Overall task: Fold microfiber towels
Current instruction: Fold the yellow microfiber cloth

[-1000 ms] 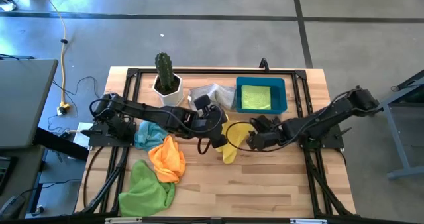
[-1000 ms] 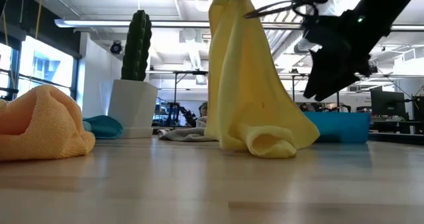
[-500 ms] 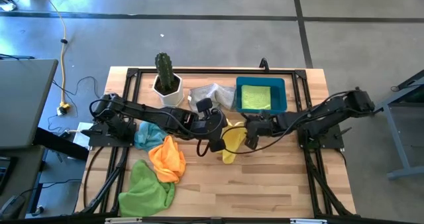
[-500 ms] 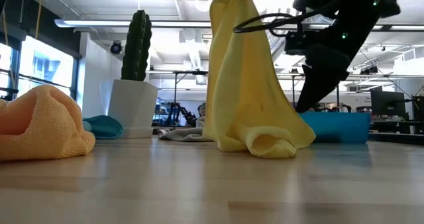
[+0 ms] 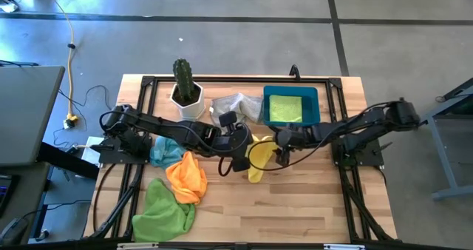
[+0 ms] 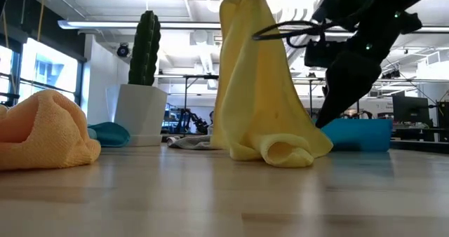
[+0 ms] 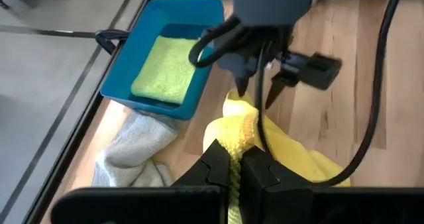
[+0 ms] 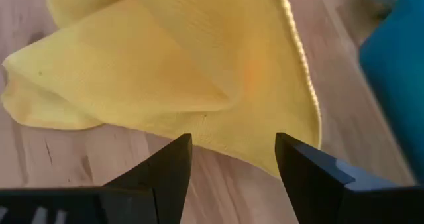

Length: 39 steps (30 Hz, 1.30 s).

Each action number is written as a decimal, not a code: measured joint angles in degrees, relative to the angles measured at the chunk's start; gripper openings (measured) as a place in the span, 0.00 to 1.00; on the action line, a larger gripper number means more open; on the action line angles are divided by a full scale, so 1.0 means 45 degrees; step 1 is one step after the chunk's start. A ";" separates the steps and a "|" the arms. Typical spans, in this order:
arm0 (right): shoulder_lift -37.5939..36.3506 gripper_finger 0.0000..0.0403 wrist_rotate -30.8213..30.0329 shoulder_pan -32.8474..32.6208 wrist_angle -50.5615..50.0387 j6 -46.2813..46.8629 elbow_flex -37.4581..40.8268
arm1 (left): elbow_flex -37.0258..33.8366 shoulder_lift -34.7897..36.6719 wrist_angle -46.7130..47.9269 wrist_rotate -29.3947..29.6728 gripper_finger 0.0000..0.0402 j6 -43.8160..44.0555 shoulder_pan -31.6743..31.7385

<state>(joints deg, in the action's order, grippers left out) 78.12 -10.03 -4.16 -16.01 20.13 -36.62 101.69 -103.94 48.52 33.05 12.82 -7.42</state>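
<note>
My left gripper point(image 7: 235, 159) is shut on the yellow towel point(image 5: 259, 160), which it holds up over the table's middle. In the low view the towel point(image 6: 259, 90) hangs as a tall drape, its crumpled lower end resting on the wood. My right gripper point(image 8: 232, 159) is open, tilted down just right of the towel point(image 8: 185, 71), a finger on either side of its lower hem without touching it. An orange towel point(image 5: 186, 177), a lime green towel point(image 5: 162, 209) and a light blue towel point(image 5: 161, 151) lie at the left. A grey towel point(image 5: 235, 103) lies at the back. My left gripper pinches a bunched bit of the yellow towel's hemmed edge point(image 7: 233, 136) between its two fingers, coming slanting down from the table's left side. The cloth hangs slack below the fingers, and its lower end point(image 6: 284, 153) lies folded on the table.
A blue bin point(image 5: 310, 117) with a folded lime green towel point(image 5: 284, 108) inside stands at the back right, close behind my right gripper. A potted cactus point(image 5: 185, 87) stands at the back left. Bare wood lies along the near edge at centre and right.
My right gripper has rolled at the wrist, sunk a little and drawn in toward the yellow towel's right side, staying open. The towel hangs as before from my left gripper.
</note>
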 joint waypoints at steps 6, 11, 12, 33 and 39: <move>-0.0348 0.52 -0.0459 -0.0108 0.0033 -0.1107 0.0000 | 0.0000 0.0000 0.0148 -0.0995 0.00 0.0000 -0.0030; -0.0348 0.52 -0.1043 0.0188 0.0228 -0.1671 -0.0005 | 0.0000 0.0000 0.0244 -0.1715 0.00 0.0000 -0.0066; -0.0343 0.52 -0.0997 0.0268 0.0362 -0.1792 -0.0004 | 0.0000 0.0000 0.0251 -0.1776 0.00 0.0000 -0.0068; 0.1134 0.51 0.1644 0.1827 0.1777 -0.2820 -0.0005 | 0.0000 0.0000 0.0314 -0.1524 0.00 -0.0027 -0.0063; 0.1581 0.40 0.1976 0.1850 0.1916 -0.2824 0.0000 | 0.0000 0.0162 0.0319 -0.1508 0.00 0.0000 -0.0068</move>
<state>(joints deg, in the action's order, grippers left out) 85.23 -1.14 4.16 -7.38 7.42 -36.62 101.69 -103.21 49.95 26.27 12.82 -7.73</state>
